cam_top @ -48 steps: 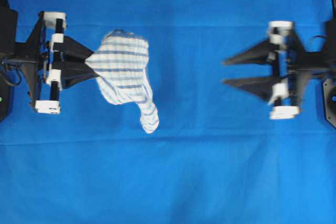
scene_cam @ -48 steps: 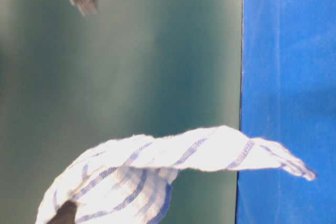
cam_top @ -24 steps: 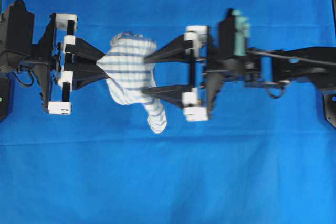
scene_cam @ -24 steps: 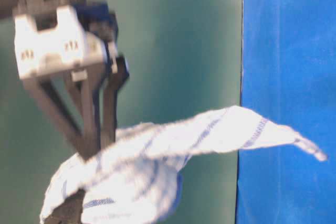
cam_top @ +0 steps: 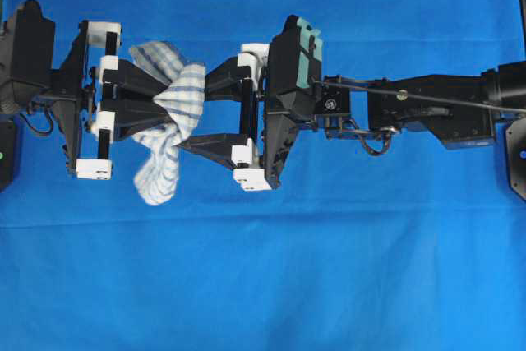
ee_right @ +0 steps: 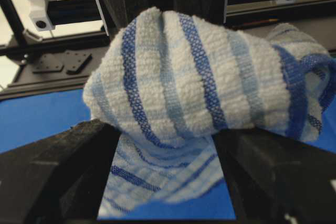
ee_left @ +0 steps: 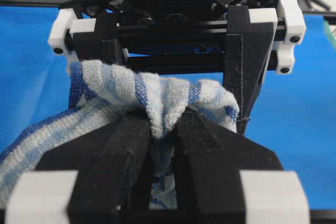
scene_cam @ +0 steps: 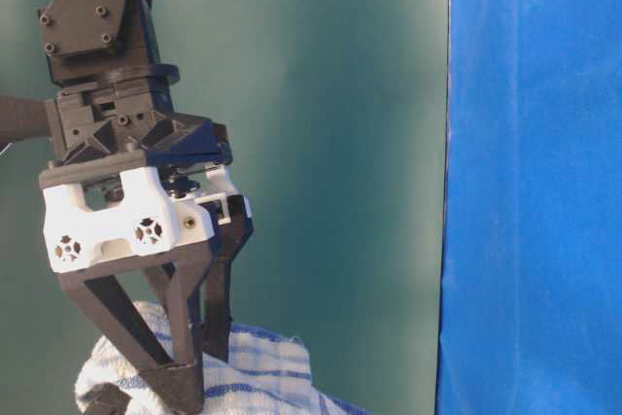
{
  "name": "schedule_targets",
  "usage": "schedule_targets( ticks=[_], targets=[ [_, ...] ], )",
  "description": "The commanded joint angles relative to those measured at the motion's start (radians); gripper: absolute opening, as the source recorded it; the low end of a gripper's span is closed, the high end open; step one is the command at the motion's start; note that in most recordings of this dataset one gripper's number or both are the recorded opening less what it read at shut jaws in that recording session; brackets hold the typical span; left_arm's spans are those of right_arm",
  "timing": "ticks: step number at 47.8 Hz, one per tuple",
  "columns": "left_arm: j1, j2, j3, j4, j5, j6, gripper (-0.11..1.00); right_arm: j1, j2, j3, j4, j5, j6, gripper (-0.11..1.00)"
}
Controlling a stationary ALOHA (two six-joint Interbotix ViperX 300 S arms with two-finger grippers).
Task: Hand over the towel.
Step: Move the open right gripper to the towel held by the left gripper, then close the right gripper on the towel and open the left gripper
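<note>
Overhead view: towel (cam_top: 168,113) held mid-air over blue cloth (cam_top: 263,285), bunched. Left gripper (cam_top: 152,104) at its 9 o'clock, clamped on towel. Right gripper (cam_top: 201,113) at 3 o'clock, jaws apart, straddling bunch. You judge: presentation done; closing, release, withdrawal left.

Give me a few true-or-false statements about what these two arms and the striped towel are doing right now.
1. The left end effector is shut on the towel. True.
2. The right end effector is clamped on the towel. False: its jaws stand open on either side of the towel.
3. The towel lies flat on the blue cloth. False: it is held up in the air, one end dangling.
4. The two end effectors face each other with the towel between them. True.
5. The towel is plain white. False: it has blue stripes in a check pattern.
</note>
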Motion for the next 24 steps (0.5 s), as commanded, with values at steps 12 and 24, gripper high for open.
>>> schedule_targets(
  ticks=[12, 24],
  targets=[
    [0.0, -0.003, -0.028, 0.002, -0.034, -0.006, 0.05, 0.0, -0.018, -0.025, -0.005, 0.015, -0.017, 0.22],
    [0.008, -0.005, -0.023, 0.0, -0.035, 0.002, 0.05, 0.0, -0.018, -0.023, -0.011, 0.018, -0.017, 0.17]
  ],
)
